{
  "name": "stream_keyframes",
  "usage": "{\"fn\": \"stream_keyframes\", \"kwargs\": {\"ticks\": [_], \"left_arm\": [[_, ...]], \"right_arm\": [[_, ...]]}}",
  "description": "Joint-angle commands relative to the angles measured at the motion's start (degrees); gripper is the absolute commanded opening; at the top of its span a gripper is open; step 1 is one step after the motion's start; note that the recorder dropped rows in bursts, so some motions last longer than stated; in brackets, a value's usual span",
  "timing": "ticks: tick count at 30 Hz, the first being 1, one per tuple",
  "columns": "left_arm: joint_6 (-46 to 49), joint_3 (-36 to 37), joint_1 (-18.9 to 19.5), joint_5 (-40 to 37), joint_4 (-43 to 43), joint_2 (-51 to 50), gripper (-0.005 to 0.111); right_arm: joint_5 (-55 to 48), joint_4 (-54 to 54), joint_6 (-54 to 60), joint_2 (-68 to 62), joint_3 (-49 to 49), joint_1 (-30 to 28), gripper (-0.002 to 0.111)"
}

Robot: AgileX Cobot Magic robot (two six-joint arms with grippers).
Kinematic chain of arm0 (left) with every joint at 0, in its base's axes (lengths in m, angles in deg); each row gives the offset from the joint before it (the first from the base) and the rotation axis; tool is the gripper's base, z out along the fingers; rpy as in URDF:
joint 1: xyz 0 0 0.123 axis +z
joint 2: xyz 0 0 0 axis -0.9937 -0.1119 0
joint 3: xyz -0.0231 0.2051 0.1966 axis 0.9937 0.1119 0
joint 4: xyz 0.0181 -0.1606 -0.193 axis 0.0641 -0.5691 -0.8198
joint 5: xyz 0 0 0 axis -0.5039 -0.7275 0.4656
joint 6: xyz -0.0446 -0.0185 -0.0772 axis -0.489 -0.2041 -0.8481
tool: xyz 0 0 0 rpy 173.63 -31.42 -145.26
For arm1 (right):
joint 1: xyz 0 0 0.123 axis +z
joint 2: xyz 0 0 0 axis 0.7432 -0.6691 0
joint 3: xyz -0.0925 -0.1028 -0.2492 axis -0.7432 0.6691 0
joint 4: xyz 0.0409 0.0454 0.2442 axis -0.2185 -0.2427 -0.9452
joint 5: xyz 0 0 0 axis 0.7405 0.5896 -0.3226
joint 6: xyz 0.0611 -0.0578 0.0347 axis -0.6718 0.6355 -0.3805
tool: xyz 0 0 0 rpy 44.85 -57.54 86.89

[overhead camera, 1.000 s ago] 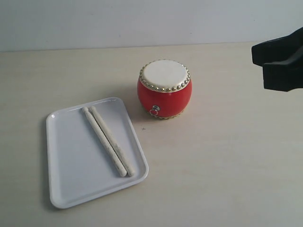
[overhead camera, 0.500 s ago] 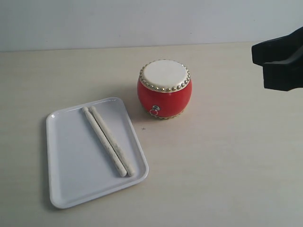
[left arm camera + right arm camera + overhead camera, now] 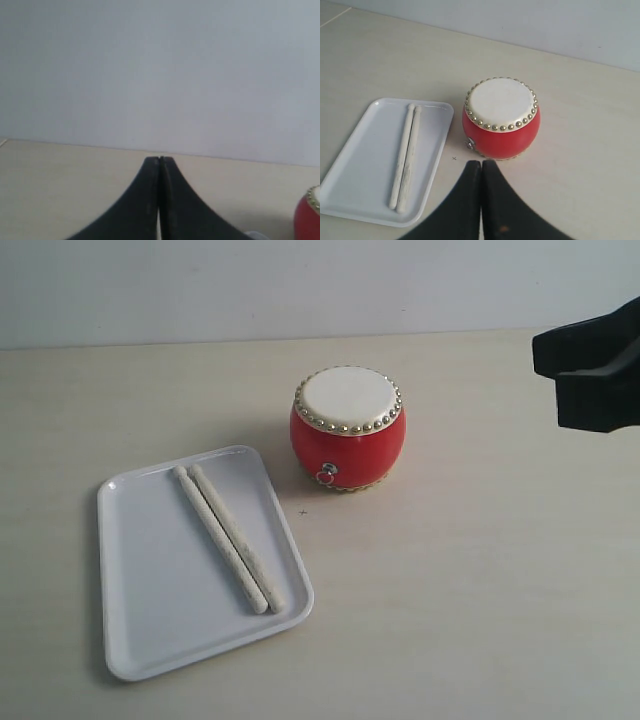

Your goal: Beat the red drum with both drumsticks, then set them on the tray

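Lying side by side on the tray (image 3: 150, 590), the drumsticks (image 3: 228, 538) sit well apart from both grippers. We log the red drum (image 3: 348, 430) upright on the table (image 3: 480, 590), near the tray's far corner. Left gripper (image 3: 159, 159): fingers pressed together, empty. Right gripper (image 3: 481, 162): likewise closed on nothing, pointing toward the drum. Against the earlier frames, we find nothing moved.

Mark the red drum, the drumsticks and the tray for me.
red drum (image 3: 348, 445), exterior view, red side wall.
drumsticks (image 3: 236, 538), exterior view, middle of the stick nearer the drum.
tray (image 3: 160, 600), exterior view, bare floor.
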Motion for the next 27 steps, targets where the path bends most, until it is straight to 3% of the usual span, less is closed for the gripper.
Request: {"fn": "stream_keyframes", "kwargs": {"ticks": [1,5,8,11,16,27], "left_arm": [[-14.1,10.0,0.2,11.5,16.1,4.9,0.000],[-15.1,15.6,0.2,11.9,16.5,8.8,0.000],[-15.1,15.6,0.2,13.2,25.3,9.5,0.000],[-15.7,15.6,0.2,13.6,25.3,9.5,0.000],[-26.1,15.6,0.1,13.4,24.0,9.5,0.000],[-26.7,15.6,0.1,13.4,24.0,9.5,0.000]], "right_arm": [[0.6,0.4,0.1,0.5,0.2,0.1,0.000],[0.6,0.4,0.1,0.5,0.2,0.1,0.000],[0.6,0.4,0.1,0.5,0.2,0.1,0.000],[0.6,0.4,0.1,0.5,0.2,0.1,0.000],[0.6,0.4,0.1,0.5,0.2,0.1,0.000],[0.6,0.4,0.1,0.5,0.2,0.1,0.000]]}}
